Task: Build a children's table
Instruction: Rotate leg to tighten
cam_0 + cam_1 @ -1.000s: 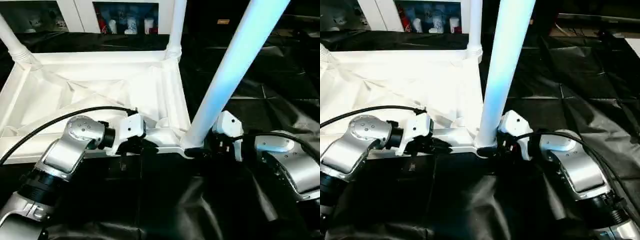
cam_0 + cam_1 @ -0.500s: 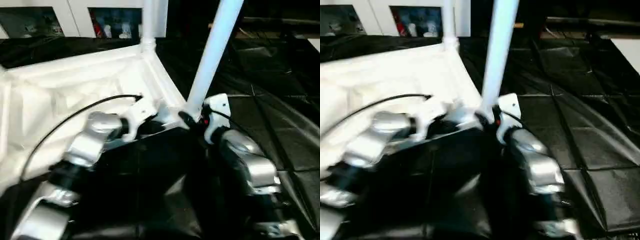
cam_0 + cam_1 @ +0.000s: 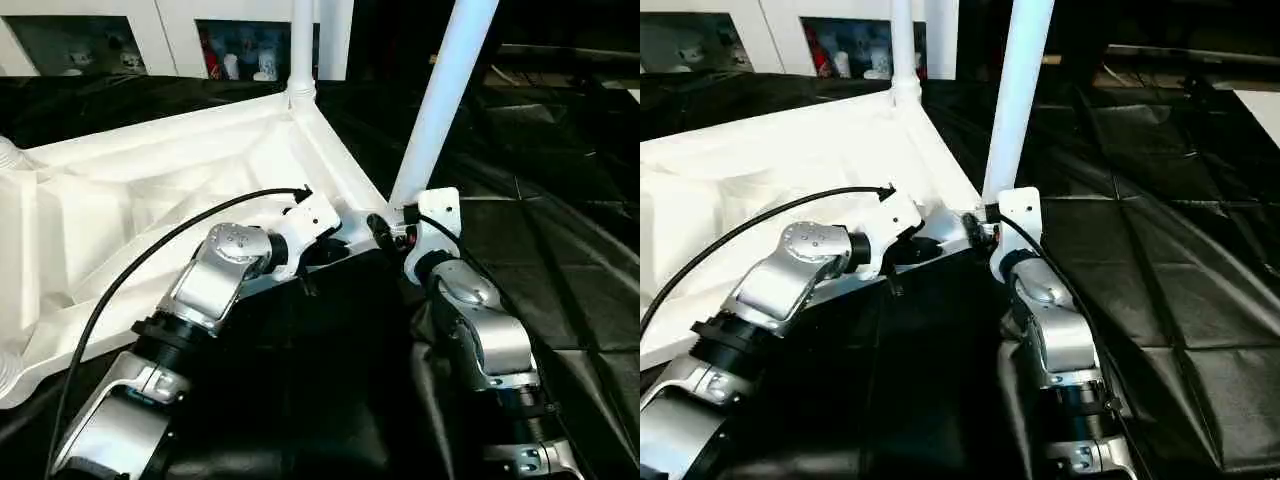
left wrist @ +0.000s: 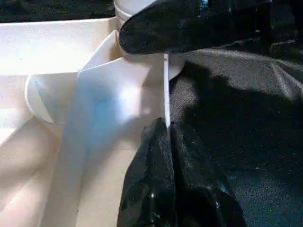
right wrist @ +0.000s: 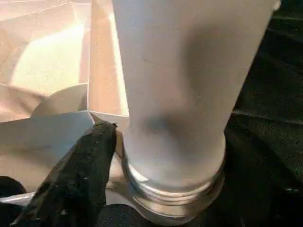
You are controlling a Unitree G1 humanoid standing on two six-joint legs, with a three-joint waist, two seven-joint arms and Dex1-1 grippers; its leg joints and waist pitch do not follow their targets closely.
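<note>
Nearest the camera, two silver forearms reach forward over black sheeting [image 3: 300, 400] toward the near corner of the upturned white tabletop [image 3: 150, 200]. On the left, the left gripper [image 4: 166, 130] has its two black fingers pressed together, pinching the thin edge of the tabletop's rim just beside the corner. Close by on the right, the right gripper [image 3: 385, 232] sits at the foot of the near leg [image 3: 445, 95]; one black finger [image 5: 78, 175] lies against the tabletop's rim beside the leg's base, and the pincer is partly open. That leg stands in the near corner socket, leaning slightly to the right as it rises, its threaded collar visible at the joint in the right wrist view. Farther back, the ribbed underside spreads away to the left, and a second leg [image 3: 302, 45] stands upright in the far corner socket. Beyond it, a white cabinet [image 3: 170, 35] with glass doors lines the background.
</note>
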